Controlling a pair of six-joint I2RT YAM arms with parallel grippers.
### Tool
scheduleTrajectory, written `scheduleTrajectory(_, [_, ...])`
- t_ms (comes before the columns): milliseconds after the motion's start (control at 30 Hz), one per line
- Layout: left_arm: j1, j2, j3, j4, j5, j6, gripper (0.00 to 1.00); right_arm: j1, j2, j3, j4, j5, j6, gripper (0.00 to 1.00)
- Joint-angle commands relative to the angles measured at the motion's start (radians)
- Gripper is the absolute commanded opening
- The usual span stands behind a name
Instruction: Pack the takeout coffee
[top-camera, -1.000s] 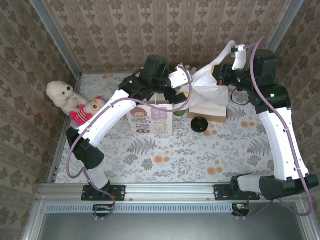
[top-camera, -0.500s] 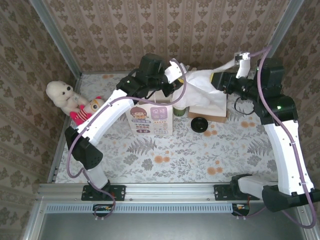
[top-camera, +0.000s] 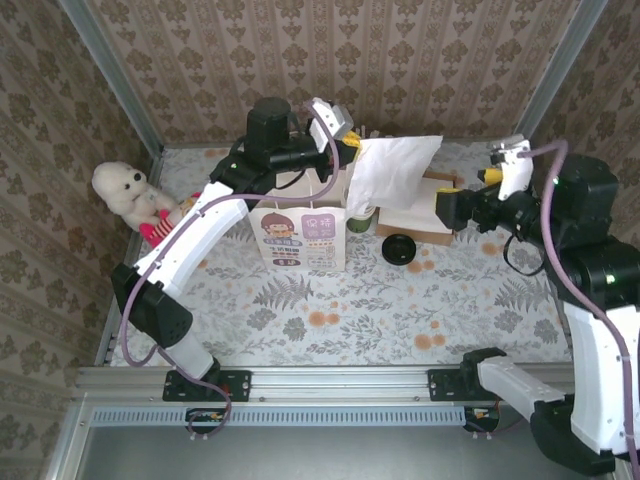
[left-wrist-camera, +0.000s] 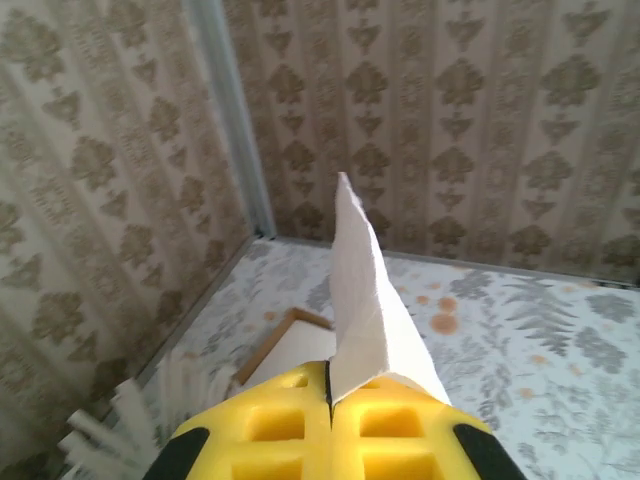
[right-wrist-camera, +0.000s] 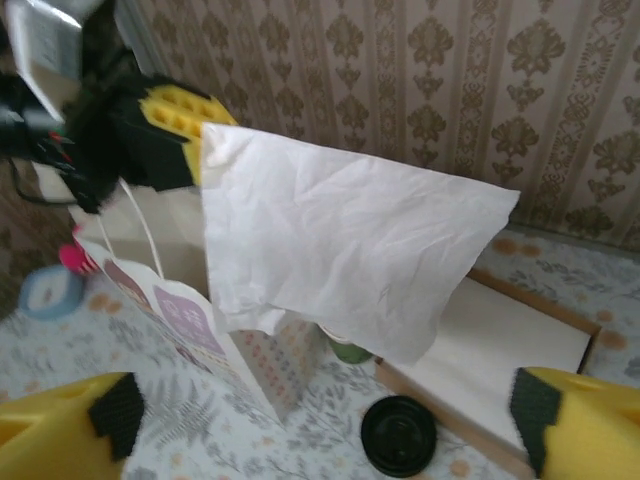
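- Looking down from above, I see the left gripper (top-camera: 350, 145) clamped on one corner of a white paper sheet (top-camera: 395, 172), which hangs to the right of the paper bag (top-camera: 305, 235). The right gripper (top-camera: 465, 195) stands off to the right, fingers wide apart and holding nothing.
- The takeout coffee (top-camera: 360, 220) sits on the table just behind the bag's right corner, mostly under the sheet. The loose black lid (top-camera: 399, 249) lies near it, in front of the shallow tray (top-camera: 430, 228).
- From the left wrist, the yellow pads (left-wrist-camera: 400, 425) press together with the sheet's edge pinched in the seam.
- From the right wrist, its own fingers (right-wrist-camera: 60, 430) frame the view far apart. The sheet drapes from the left gripper (right-wrist-camera: 170, 125), and just a green sliver of the takeout coffee (right-wrist-camera: 348, 350) peeps out below, so I can't tell whether its lid is on.
- To do this well, I'd say the left arm should keep its pinch firm. It should carry the sheet over the bag's mouth and lower the hanging corner between the handles without sweeping the coffee.
- A second ago the right gripper held the sheet high at the back and the left stood open beside it. Now the left alone holds it, and the right has let go and drawn back.
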Motion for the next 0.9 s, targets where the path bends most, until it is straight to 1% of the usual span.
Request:
scheduleTrajectory(0, [0.007, -0.029, 0.031, -0.03, 0.195, 0.078, 0.0, 0.004, 0.136, 0.039, -0.037, -0.066, -0.252, 1.0])
scheduleTrajectory(100, [0.006, -0.027, 0.052, -0.079, 0.266, 0.124, 0.0, 0.005, 0.235, 0.124, -0.094, -0.112, -0.38, 1.0])
scheduleTrajectory(233, [0.006, -0.016, 0.085, -0.139, 0.328, 0.161, 0.0, 0.01, 0.331, 0.248, -0.13, -0.139, -0.478, 1.0])
scheduleTrajectory(267, [0.006, -0.013, 0.092, -0.147, 0.33, 0.166, 0.0, 0.015, 0.344, 0.28, -0.158, -0.158, -0.501, 1.0])
scheduleTrajectory(333, [0.004, -0.007, 0.103, -0.156, 0.335, 0.168, 0.0, 0.037, 0.419, 0.36, -0.272, -0.215, -0.582, 0.98])
scheduleTrajectory(467, [0.004, -0.002, 0.118, -0.156, 0.326, 0.163, 0.0, 0.099, 0.485, 0.383, -0.397, -0.261, -0.654, 0.93])
scheduleTrajectory(567, [0.004, 0.003, 0.127, -0.156, 0.302, 0.147, 0.0, 0.14, 0.52, 0.398, -0.459, -0.241, -0.667, 0.86])
scheduleTrajectory(600, [0.003, 0.003, 0.13, -0.155, 0.294, 0.141, 0.0, 0.147, 0.525, 0.4, -0.457, -0.221, -0.662, 0.78])
scheduleTrajectory(633, [0.003, 0.002, 0.134, -0.152, 0.288, 0.127, 0.0, 0.151, 0.525, 0.403, -0.441, -0.189, -0.638, 0.6])
scheduleTrajectory(667, [0.003, -0.003, 0.139, -0.157, 0.281, 0.114, 0.0, 0.153, 0.52, 0.408, -0.408, -0.148, -0.605, 0.36])
scheduleTrajectory(700, [0.004, -0.009, 0.145, -0.163, 0.27, 0.102, 0.0, 0.151, 0.511, 0.409, -0.383, -0.122, -0.579, 0.26])
scheduleTrajectory(733, [0.006, -0.024, 0.144, -0.169, 0.245, 0.084, 0.06, 0.151, 0.495, 0.408, -0.359, -0.109, -0.567, 0.21])
scheduleTrajectory(800, [0.01, -0.069, 0.132, -0.183, 0.192, 0.028, 0.37, 0.153, 0.464, 0.41, -0.309, -0.107, -0.529, 0.12])
scheduleTrajectory(833, [0.015, -0.103, 0.12, -0.197, 0.178, -0.005, 0.51, 0.156, 0.447, 0.411, -0.279, -0.1, -0.505, 0.05])
scheduleTrajectory(867, [0.023, -0.146, 0.093, -0.201, 0.18, -0.042, 0.64, 0.163, 0.432, 0.41, -0.252, -0.084, -0.483, 0.0])
